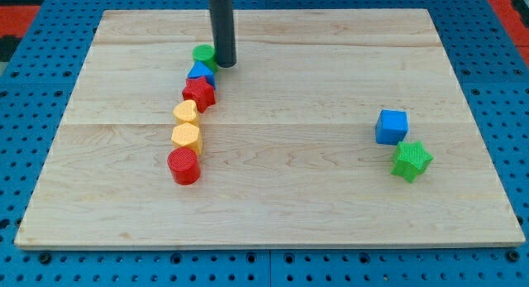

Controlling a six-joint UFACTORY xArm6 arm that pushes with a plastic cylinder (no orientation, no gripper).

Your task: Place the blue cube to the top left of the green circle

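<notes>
Our tip point(225, 64) stood just right of the green circle point(202, 53), with no jaws on this rod. The blue cube point(392, 126) sat well apart at the desk's point(331, 55) right, beside the green star point(411, 160). We judged it best to circle behind the cube and push steadily leftward.

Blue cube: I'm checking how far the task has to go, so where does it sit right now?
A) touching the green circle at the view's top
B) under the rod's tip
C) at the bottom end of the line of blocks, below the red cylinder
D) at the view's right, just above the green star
D: the blue cube sits at the view's right just above the green star, far from the green circle, beside which my tip stands.
</notes>
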